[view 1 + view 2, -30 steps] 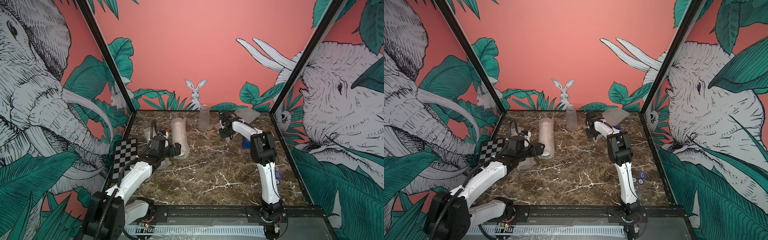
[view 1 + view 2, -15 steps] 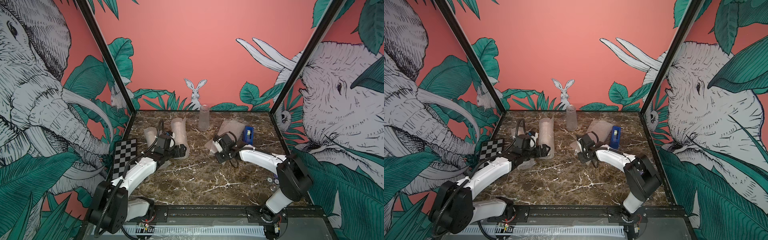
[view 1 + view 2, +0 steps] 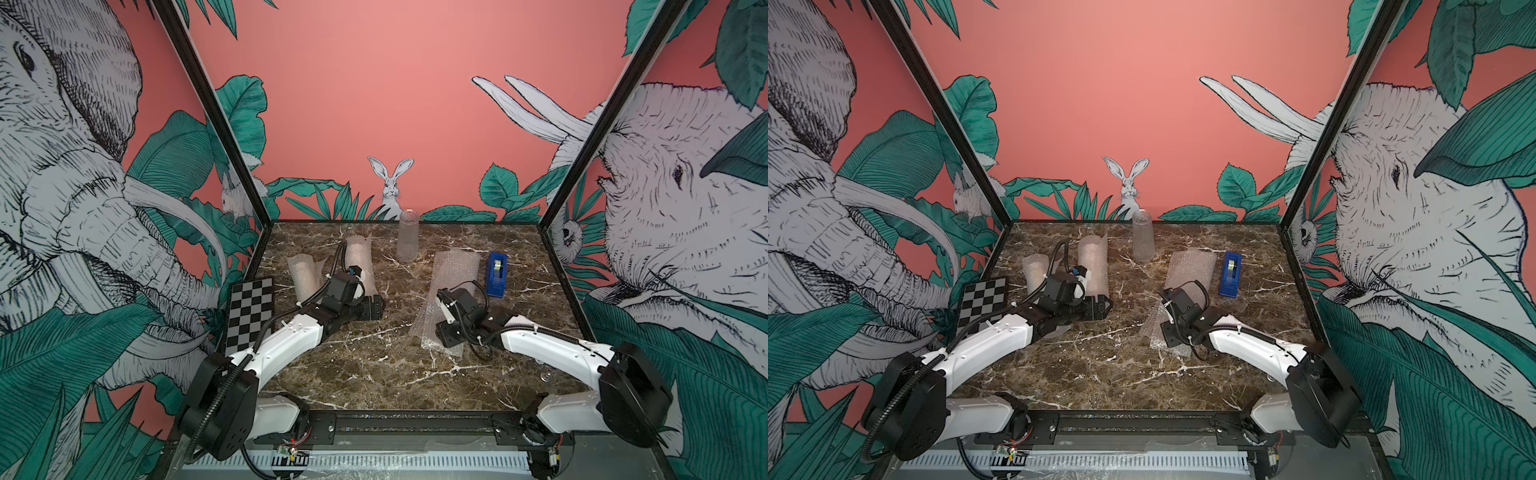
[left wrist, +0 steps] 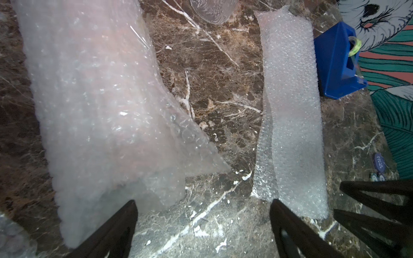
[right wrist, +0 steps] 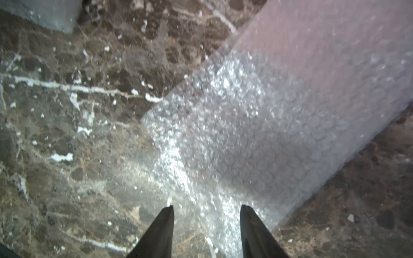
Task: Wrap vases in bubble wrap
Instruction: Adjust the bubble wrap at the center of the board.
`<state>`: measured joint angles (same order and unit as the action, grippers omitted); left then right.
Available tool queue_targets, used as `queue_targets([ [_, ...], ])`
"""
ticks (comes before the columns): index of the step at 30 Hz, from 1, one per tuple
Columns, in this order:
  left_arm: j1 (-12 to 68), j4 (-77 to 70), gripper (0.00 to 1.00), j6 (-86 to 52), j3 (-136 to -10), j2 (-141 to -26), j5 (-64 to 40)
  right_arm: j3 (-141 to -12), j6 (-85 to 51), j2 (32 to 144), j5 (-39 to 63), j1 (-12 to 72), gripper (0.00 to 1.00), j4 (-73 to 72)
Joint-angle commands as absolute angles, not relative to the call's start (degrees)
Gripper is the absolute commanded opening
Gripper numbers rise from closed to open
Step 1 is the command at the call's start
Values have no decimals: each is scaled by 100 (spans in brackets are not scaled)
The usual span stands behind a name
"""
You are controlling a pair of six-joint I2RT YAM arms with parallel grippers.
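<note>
Top views, left gripper: your left gripper [image 3: 372, 309] [image 3: 1103, 307] sits low over the marble table [image 3: 374, 374] [image 3: 1100, 374], with nothing in it.
Top views, tall wrapped vase: this bundle [image 3: 360, 262] [image 3: 1093, 262] lies just beside that gripper, running from it towards the back wall.
Top views, short wrapped vase: this bundle [image 3: 302, 278] [image 3: 1036, 274] lies on the gripper's outer side, near the checkerboard [image 3: 251, 316] [image 3: 982, 305].
Top views, glass vase: it stands upright [image 3: 406, 235] [image 3: 1143, 235] near the back wall, well apart from both grippers and bare of wrap.
Top views, right gripper: your right gripper [image 3: 442, 334] [image 3: 1169, 334] is down at the near end of the flat bubble wrap sheet [image 3: 455, 270] [image 3: 1192, 270].
Top views, tape dispenser: the blue dispenser [image 3: 496, 274] [image 3: 1230, 274] stands just beside the sheet's right edge, further back than the right gripper.
Left wrist, left gripper: here you see the left gripper [image 4: 203, 201] spread wide, with only bare marble between the fingertips.
Left wrist, tall wrapped vase: the bundle [image 4: 93, 100] reaches ahead from one finger [image 4: 116, 225], and its loose corner lies on the marble.
Left wrist, sheet: the flat sheet [image 4: 292, 122] begins at the other finger and runs ahead; the dispenser [image 4: 335, 60] is to the right of it, and the glass vase's base [image 4: 212, 11] is far ahead.
Right wrist, right gripper: your right gripper [image 5: 207, 206] shows its jaws partly apart and clamping nothing.
Right wrist, sheet: the sheet [image 5: 268, 122] lies flat on the marble, its near end between and under the fingertips, stretching ahead at a slant; the picture is blurred.
</note>
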<state>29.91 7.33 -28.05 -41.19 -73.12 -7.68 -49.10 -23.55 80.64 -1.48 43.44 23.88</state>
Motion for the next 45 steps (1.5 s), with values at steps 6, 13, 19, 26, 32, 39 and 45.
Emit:
queue_targets([
  [6,3015,676,95,-2864,-3881,-6974,-501,-6469,-3169,9729,-1685,4333,57,2618],
  [13,3017,489,95,-2875,-3711,-7002,-582,-7479,-3220,10814,-2266,4292,62,3176],
  [19,3022,415,96,-2914,-3643,-6989,-634,-8094,-3200,11259,-2708,4288,57,3630],
  [26,3015,484,96,-2849,-3674,-6979,-633,-8330,-3188,11645,-2471,4210,55,3695],
  [32,3015,499,97,-2918,-3684,-6991,-615,-8431,-3266,11792,-2527,4189,51,3793],
  [39,3012,468,97,-2909,-3656,-7008,-606,-8398,-3253,11877,-2582,4172,45,3829],
  [45,3017,439,97,-2900,-3685,-7066,-618,-8368,-3235,11839,-2614,4159,25,3830],
])
